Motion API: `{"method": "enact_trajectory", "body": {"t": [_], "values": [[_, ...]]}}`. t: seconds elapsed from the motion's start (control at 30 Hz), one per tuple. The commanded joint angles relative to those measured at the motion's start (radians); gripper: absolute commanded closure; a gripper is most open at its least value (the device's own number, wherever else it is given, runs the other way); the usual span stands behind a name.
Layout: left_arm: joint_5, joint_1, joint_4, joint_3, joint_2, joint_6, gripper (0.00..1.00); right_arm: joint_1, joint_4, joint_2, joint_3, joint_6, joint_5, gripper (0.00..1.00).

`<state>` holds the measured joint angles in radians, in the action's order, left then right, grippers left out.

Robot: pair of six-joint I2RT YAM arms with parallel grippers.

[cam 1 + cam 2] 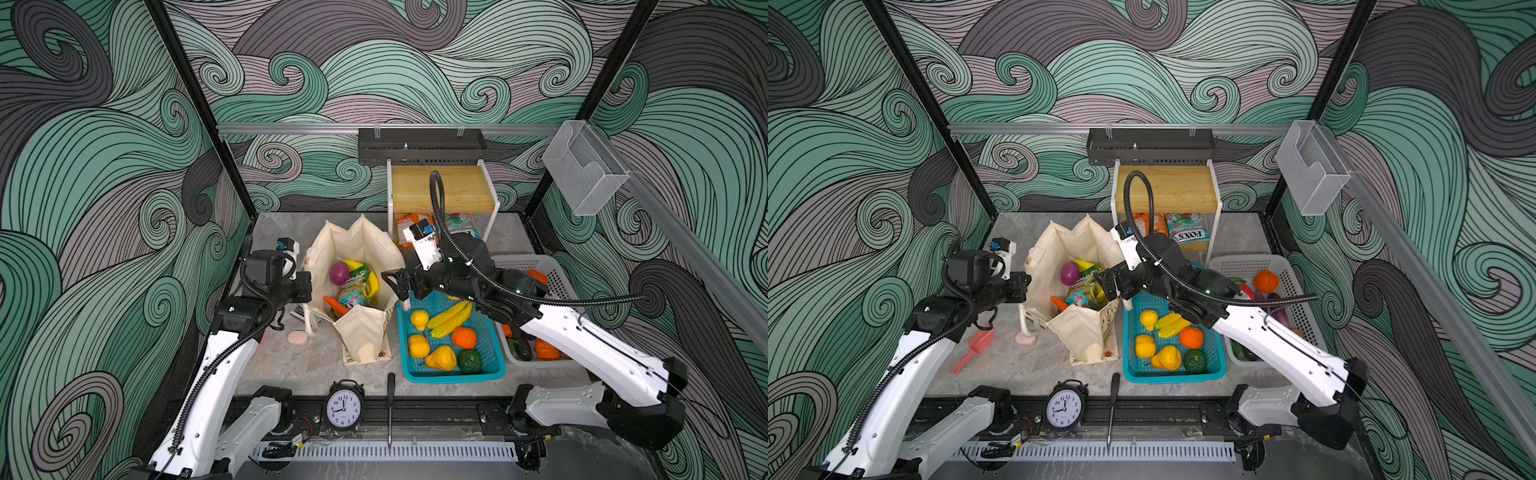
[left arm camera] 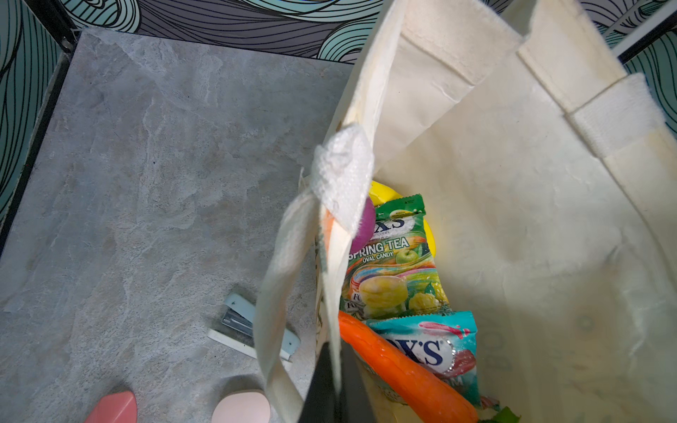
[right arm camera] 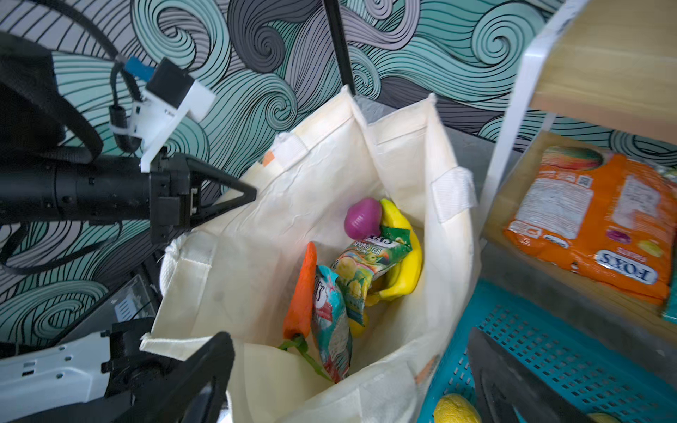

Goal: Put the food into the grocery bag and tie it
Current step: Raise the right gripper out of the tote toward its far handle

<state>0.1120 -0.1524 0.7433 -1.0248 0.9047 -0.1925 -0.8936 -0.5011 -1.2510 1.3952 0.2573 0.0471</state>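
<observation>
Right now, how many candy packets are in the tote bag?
2 in the tote bag: a green Spring Tea packet over the banana bunch, and a teal packet beside the carrot. Others may hide underneath.

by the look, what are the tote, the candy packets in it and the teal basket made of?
Tote: matte cream woven cloth, likely canvas; creases, stitched hems.
Candy packets: glossy printed plastic film; glare, crimped ends.
Teal basket: rigid moulded plastic, probably; slotted walls, slight sheen.
</observation>
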Motion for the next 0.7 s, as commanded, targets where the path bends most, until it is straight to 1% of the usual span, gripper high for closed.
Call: {"method": "enact_trajectory", "body": {"t": [0.0,0.1,0.17,0.3,0.47,0.57,0.67], "values": [[-0.009,0.008,-0.009,-0.001,-0.022,0.007,1.00,0.087,0.069,0.053,-0.088,0.097,0.023,0.01],[-0.021,0.007,-0.008,-0.001,-0.024,0.007,1.00,0.183,0.100,0.086,-0.181,0.188,-0.069,0.01],[-0.020,0.006,-0.008,0.000,-0.023,0.007,1.00,0.229,0.098,0.081,-0.213,0.233,-0.121,0.01],[-0.020,0.007,-0.008,-0.001,-0.015,0.009,1.00,0.302,0.136,0.049,-0.281,0.322,-0.271,0.01],[-0.024,0.008,-0.010,0.000,-0.015,0.010,1.00,0.345,0.261,0.044,-0.383,0.417,-0.298,0.01],[-0.027,0.007,-0.009,-0.001,-0.017,0.009,1.00,0.348,0.335,0.021,-0.437,0.472,-0.315,0.01],[-0.037,0.007,-0.008,0.000,-0.020,0.009,1.00,0.348,0.373,-0.033,-0.456,0.505,-0.365,0.08]]}}
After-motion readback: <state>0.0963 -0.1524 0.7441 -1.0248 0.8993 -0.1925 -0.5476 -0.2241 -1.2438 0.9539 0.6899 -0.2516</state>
